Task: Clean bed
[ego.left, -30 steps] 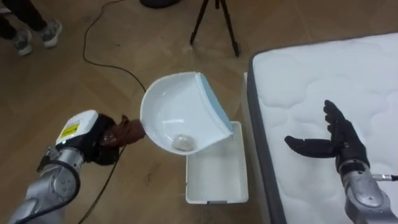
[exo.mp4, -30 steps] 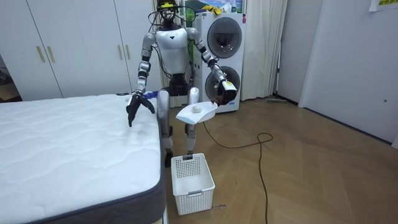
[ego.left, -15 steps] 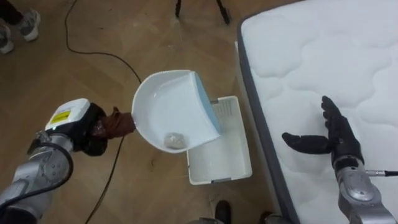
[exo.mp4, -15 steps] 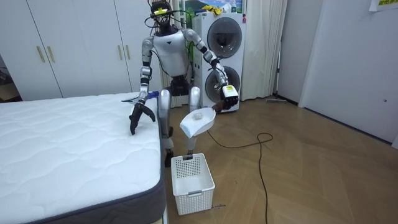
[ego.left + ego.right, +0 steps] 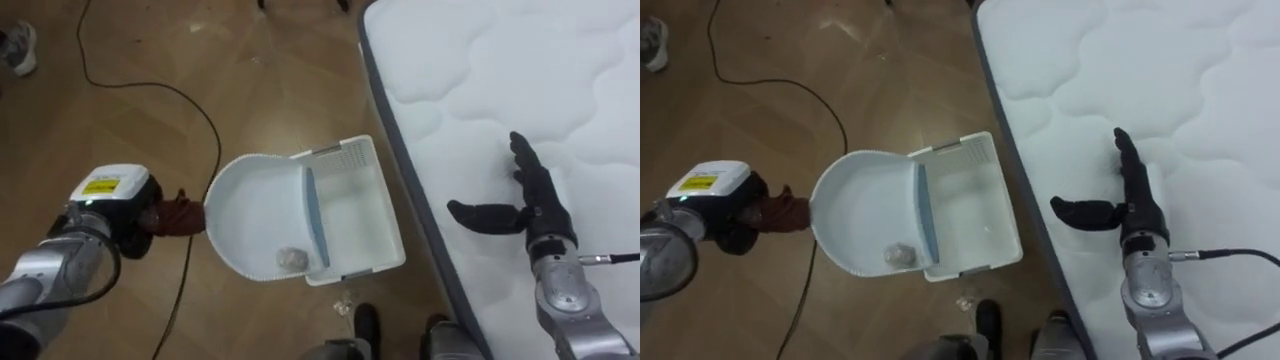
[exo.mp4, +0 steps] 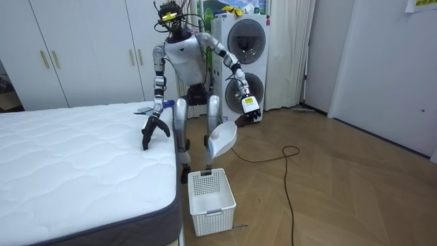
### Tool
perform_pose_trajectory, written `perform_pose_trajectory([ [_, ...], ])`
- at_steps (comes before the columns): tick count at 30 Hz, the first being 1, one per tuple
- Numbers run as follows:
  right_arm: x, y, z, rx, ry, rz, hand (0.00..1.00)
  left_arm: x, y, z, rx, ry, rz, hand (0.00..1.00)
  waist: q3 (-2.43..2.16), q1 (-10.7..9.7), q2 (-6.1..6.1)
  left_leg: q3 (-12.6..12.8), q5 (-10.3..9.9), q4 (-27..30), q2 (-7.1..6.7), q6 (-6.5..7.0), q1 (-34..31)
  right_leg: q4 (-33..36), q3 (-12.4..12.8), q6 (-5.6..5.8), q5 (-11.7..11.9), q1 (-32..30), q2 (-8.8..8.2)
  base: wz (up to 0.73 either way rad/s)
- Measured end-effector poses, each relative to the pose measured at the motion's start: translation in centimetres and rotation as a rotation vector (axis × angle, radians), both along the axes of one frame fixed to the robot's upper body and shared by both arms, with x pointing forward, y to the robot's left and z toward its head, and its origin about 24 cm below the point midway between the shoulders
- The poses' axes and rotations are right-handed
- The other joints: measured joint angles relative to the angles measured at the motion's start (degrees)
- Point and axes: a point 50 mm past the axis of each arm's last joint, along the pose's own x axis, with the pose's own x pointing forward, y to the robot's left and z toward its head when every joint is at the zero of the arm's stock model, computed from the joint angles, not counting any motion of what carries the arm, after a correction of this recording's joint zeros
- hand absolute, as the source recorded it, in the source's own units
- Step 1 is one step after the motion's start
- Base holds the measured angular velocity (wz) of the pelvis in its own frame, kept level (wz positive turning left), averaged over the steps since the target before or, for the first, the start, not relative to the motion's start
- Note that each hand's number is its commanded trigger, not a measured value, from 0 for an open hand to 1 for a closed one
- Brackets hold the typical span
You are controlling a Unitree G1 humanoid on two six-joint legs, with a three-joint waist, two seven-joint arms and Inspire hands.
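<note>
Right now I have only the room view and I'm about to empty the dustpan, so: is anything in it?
Observer: Yes, the left eye view shows a small pale wad lying in the dustpan, by its blue lip.
Operator: Is the lip over the basket?
Observer: From above, the lip overlaps the open top of the white basket; the rest of the pan is over the floor.
Operator: And the grip?
Observer: The left hand is curled round the brown handle.

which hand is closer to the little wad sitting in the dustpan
Left. The left hand grips the dustpan by its handle, just left of the wad. The right hand is open over the mattress, beyond the basket.
</note>
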Motion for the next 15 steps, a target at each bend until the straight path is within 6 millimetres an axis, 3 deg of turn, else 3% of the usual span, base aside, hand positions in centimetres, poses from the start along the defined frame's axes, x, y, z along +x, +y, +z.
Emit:
perform_pose_trajectory([
  [3,0.4,0.2,0.2,-0.007,-0.003,0.004,0.00,-0.2,-0.1,-0.4,0.020,0.023,0.009,1.00,0.25,-0.8,0.99,0.6,0.1,-0.3,-0.11,0.11,0.7,0.7,0.5,0.11,-0.1,0.1,-0.18,-0.07],
  [7,0.6,0.4,0.5,-0.009,-0.018,0.020,0.00,-0.4,-0.3,-1.0,0.030,0.080,0.000,1.00,0.21,-1.6,2.35,1.8,0.1,-0.4,-0.19,0.12,0.9,1.6,1.6,0.14,-0.6,-0.5,-0.39,-0.09],
  [10,0.7,0.4,0.6,-0.010,-0.024,0.022,0.00,-0.6,-0.1,-1.2,0.035,0.107,0.006,1.00,0.13,-2.4,2.54,2.3,0.1,-0.7,-0.89,0.13,1.7,2.9,1.8,0.16,-1.8,-0.6,-0.99,0.01],
  [15,0.6,0.2,1.0,-0.017,-0.038,0.019,0.00,-0.7,0.7,-0.9,0.057,0.110,0.021,1.00,0.02,-2.8,2.95,3.6,0.2,-1.3,-0.78,0.26,2.2,3.7,2.0,0.23,-2.3,-0.7,-1.34,0.06],
])
